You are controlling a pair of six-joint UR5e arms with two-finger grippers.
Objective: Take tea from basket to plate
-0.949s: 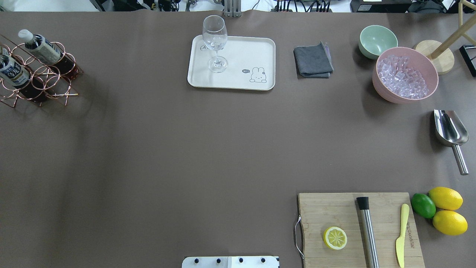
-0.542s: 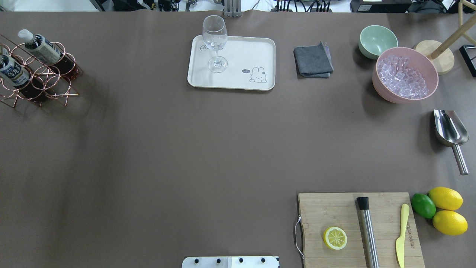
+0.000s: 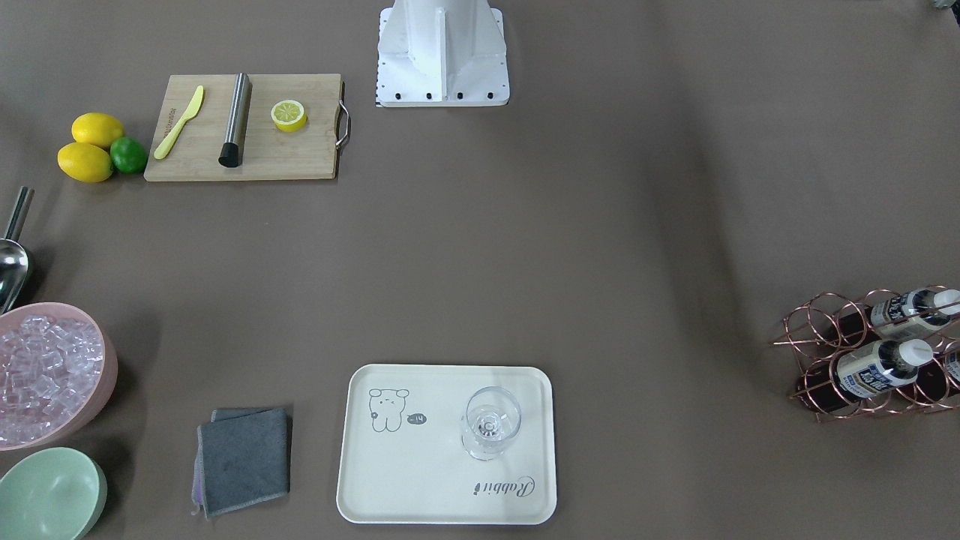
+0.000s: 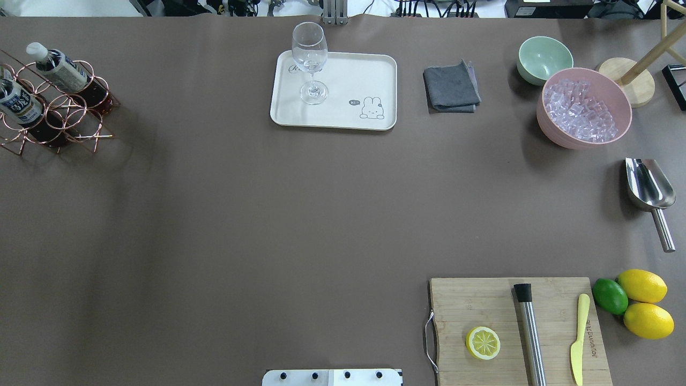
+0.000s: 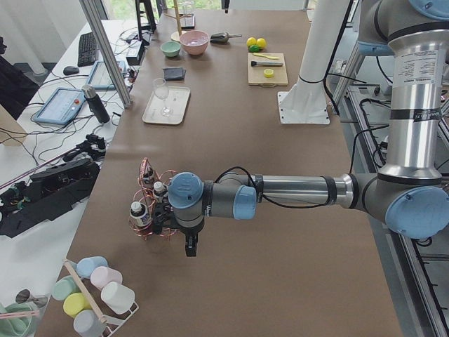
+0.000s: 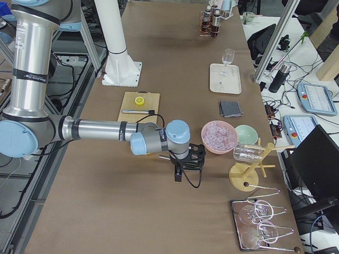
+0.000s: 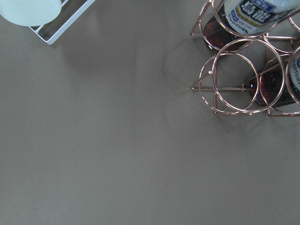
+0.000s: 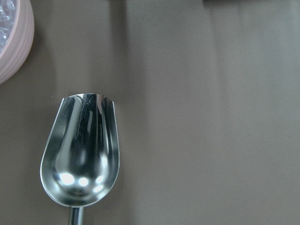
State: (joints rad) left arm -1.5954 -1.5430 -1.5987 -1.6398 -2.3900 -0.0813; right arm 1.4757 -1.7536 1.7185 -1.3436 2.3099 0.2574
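Left end effector (image 5: 190, 247) — downward, beside basket (image 4: 67, 113)

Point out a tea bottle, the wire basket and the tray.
tea bottle (image 4: 63, 71), overhead view, on its label.
wire basket (image 4: 63, 110), overhead view, on the middle rings.
tray (image 4: 348, 75), overhead view, on its bare middle.

The basket (image 3: 825, 358) and seemingly a third tea (image 3: 954, 367) run off-frame.

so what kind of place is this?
Probably a robotics lab, table staged as a drinks station: the left arm over the table, a tablet on the side bench, tea in the basket, a pink bowl of ice.
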